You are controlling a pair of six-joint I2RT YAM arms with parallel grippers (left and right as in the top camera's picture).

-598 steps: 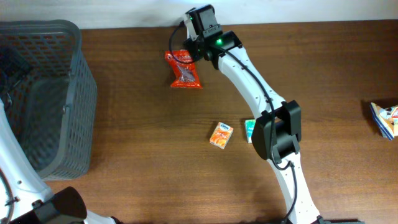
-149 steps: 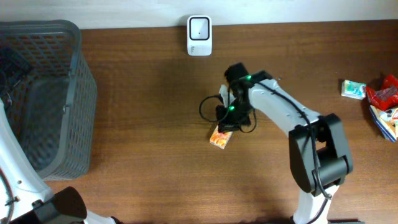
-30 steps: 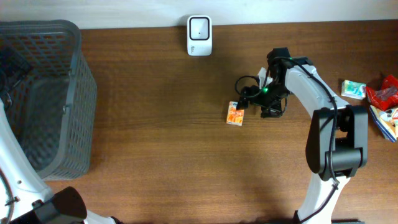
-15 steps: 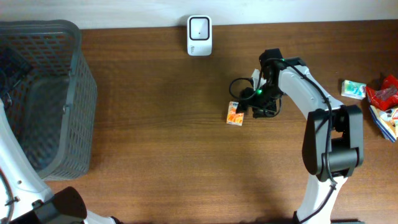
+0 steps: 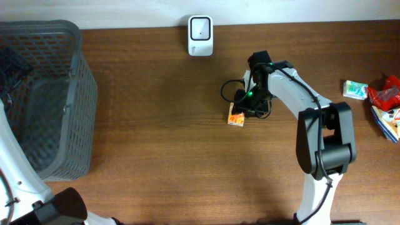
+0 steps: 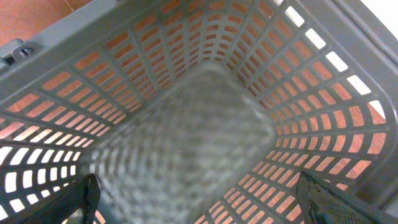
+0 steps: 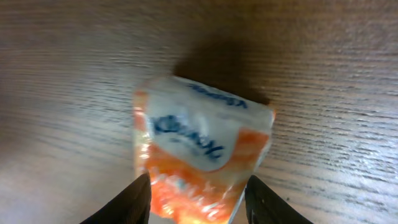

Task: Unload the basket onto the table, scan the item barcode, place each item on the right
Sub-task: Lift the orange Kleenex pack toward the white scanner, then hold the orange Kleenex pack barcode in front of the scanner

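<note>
The item is a small orange-and-white packet [image 5: 235, 117] lying on the brown table, below and right of the white scanner [image 5: 200, 27] at the back edge. My right gripper [image 5: 241, 110] is down over it. In the right wrist view the packet [image 7: 199, 140] fills the space between the two dark fingers, and both fingers press its sides near its lower end; the gripper [image 7: 198, 200] is shut on it. No barcode shows on the face I see. My left gripper [image 6: 202, 202] hangs open inside the grey basket [image 6: 186, 124], holding nothing.
The grey mesh basket [image 5: 81, 69] takes up the left end of the table. At the far right edge lie a green-and-white box [image 5: 354, 89], a red packet [image 5: 389, 89] and more packets [image 5: 387, 119]. A black cable loops beside my right wrist [image 5: 229, 92].
My right arm moved left over the orange packet and its fingers closed in on the packet's sides. The packet stayed in place. The left arm has not moved.
</note>
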